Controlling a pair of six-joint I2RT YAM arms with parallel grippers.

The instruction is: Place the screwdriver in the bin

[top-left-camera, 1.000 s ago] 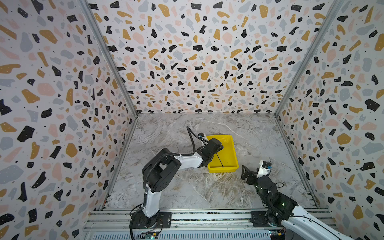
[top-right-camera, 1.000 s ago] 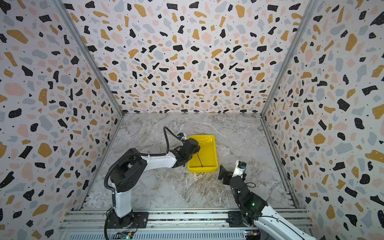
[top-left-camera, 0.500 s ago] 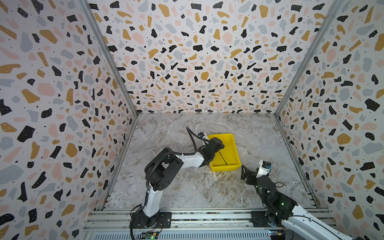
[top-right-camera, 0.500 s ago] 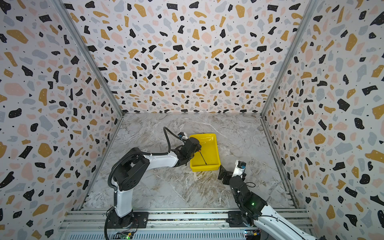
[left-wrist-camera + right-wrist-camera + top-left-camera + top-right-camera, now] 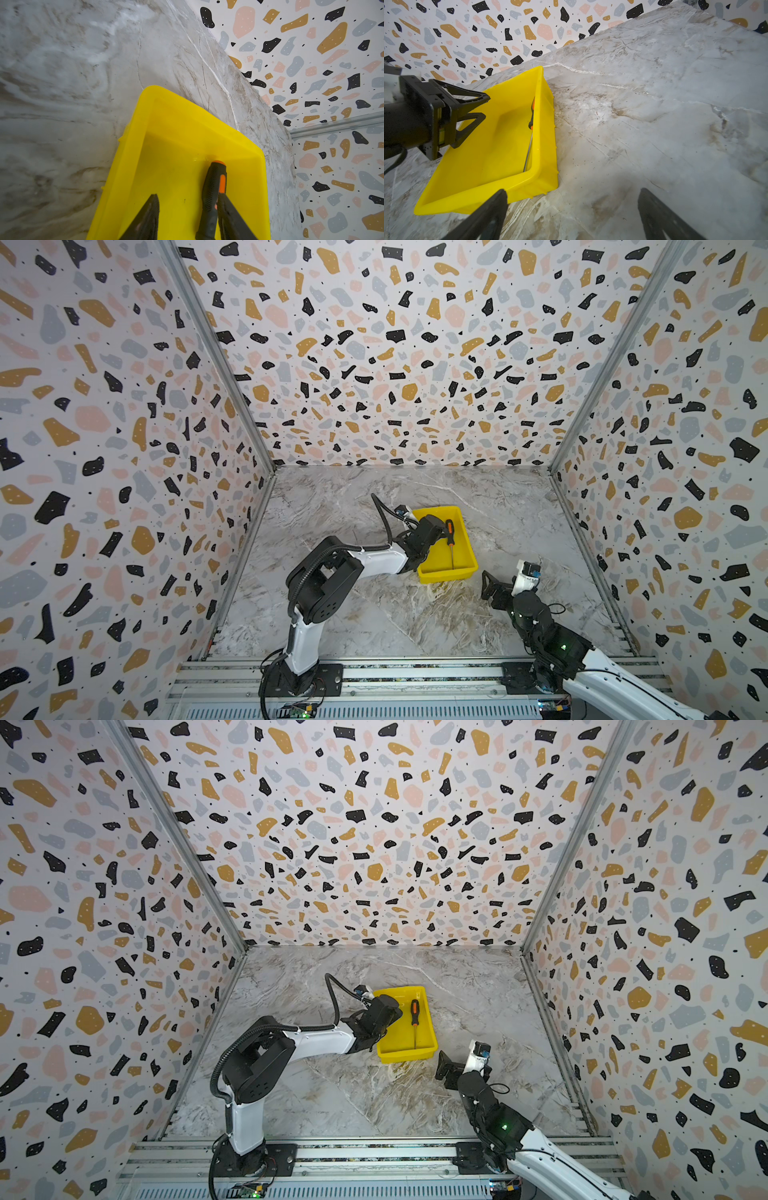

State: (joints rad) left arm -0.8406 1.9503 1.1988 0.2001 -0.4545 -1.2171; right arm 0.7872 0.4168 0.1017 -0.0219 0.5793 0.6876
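The yellow bin (image 5: 447,575) (image 5: 409,1055) sits mid-table. The screwdriver (image 5: 450,531) (image 5: 414,1011) lies inside it along the right wall, with its black-and-orange handle at the far end. My left gripper (image 5: 435,526) (image 5: 392,1011) hovers over the bin's left part, open. In the left wrist view the screwdriver handle (image 5: 212,187) rests on the bin floor (image 5: 176,166) beside one finger (image 5: 226,212), well apart from the other. My right gripper (image 5: 489,585) (image 5: 572,191) stands open and empty over bare table, just right of the bin's near corner (image 5: 542,182).
Patterned walls enclose the marble table on three sides. The aluminium rail (image 5: 415,672) with both arm bases runs along the front. From the right wrist view the left gripper (image 5: 485,106) shows over the bin and the screwdriver (image 5: 531,118) lies against the wall.
My left gripper has opened and let go of the screwdriver, which was hanging slanted into the bin and now lies flat inside. The right arm has stayed put.
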